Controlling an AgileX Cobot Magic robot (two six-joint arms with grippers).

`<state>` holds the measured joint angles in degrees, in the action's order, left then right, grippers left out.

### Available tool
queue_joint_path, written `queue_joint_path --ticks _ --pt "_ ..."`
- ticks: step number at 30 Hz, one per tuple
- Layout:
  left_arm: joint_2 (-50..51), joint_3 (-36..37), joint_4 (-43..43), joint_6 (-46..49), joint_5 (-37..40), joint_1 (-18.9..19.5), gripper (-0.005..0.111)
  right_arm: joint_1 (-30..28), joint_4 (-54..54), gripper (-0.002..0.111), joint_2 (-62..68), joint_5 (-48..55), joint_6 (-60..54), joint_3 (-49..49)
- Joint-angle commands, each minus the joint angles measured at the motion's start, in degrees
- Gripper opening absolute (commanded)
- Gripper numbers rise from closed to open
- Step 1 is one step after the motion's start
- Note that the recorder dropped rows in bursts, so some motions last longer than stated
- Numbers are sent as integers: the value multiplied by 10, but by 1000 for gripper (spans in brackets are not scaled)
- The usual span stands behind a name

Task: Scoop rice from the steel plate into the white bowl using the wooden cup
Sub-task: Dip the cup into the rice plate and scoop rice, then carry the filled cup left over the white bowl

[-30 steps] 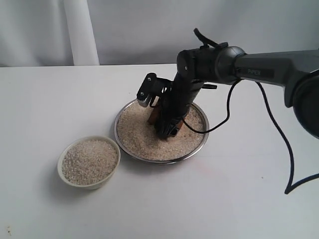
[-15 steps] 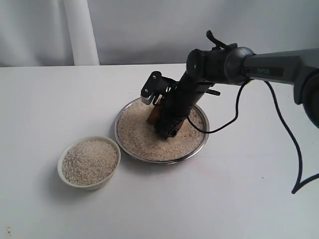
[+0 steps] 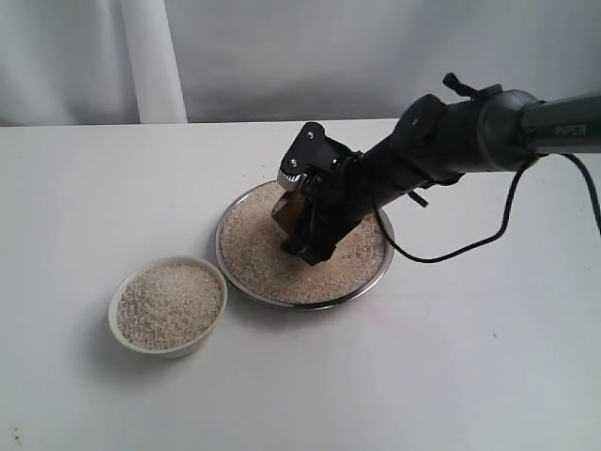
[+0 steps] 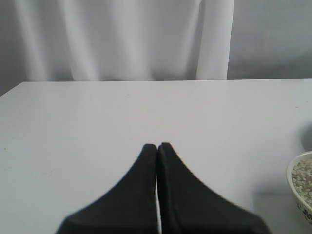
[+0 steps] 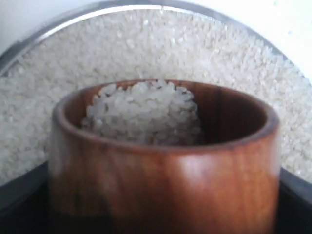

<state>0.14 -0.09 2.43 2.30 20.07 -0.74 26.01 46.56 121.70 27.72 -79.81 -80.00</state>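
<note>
The steel plate (image 3: pixel 246 283) holds a flat layer of rice (image 3: pixel 255 249) at the table's middle. My right gripper (image 3: pixel 302 224) reaches in from the right and is shut on the wooden cup (image 3: pixel 285 208) over the plate's back-left part. In the right wrist view the cup (image 5: pixel 161 170) fills the frame, partly filled with rice (image 5: pixel 145 111), with the plate's rim (image 5: pixel 58 22) beyond it. The white bowl (image 3: pixel 119 315), heaped with rice (image 3: pixel 171 301), stands to the plate's front left. My left gripper (image 4: pixel 157 146) is shut and empty above bare table, with the bowl's edge (image 4: pixel 292 187) beside it.
A black cable (image 3: pixel 470 246) hangs from the right arm and loops over the table to the right of the plate. A pale curtain (image 3: pixel 150 56) closes off the back of the white table (image 3: pixel 423 376).
The right hand has risen a little and tilted to a flatter angle and its wrist has turned. The cup has shifted slightly towards the plate's back left, still in the grip. Bowl and plate have not moved.
</note>
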Motion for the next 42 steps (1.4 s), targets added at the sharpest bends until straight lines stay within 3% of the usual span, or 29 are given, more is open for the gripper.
queue_joint_path --ticks 1,10,17,28,42 --pt "-1 1 0 -2 -3 -1 0 -4 116 0 -36 -13 -92 9" --pt "-1 1 0 -2 -3 -1 0 17 124 0 -100 26 -101 9" --pt "-1 1 0 -2 -3 -1 0 83 20 0 -112 -29 -75 9" --pt "-1 1 0 -2 -3 -1 0 187 -256 0 -112 -107 91 8" --pt "-1 1 0 -2 -3 -1 0 210 -596 0 -112 -103 371 6"
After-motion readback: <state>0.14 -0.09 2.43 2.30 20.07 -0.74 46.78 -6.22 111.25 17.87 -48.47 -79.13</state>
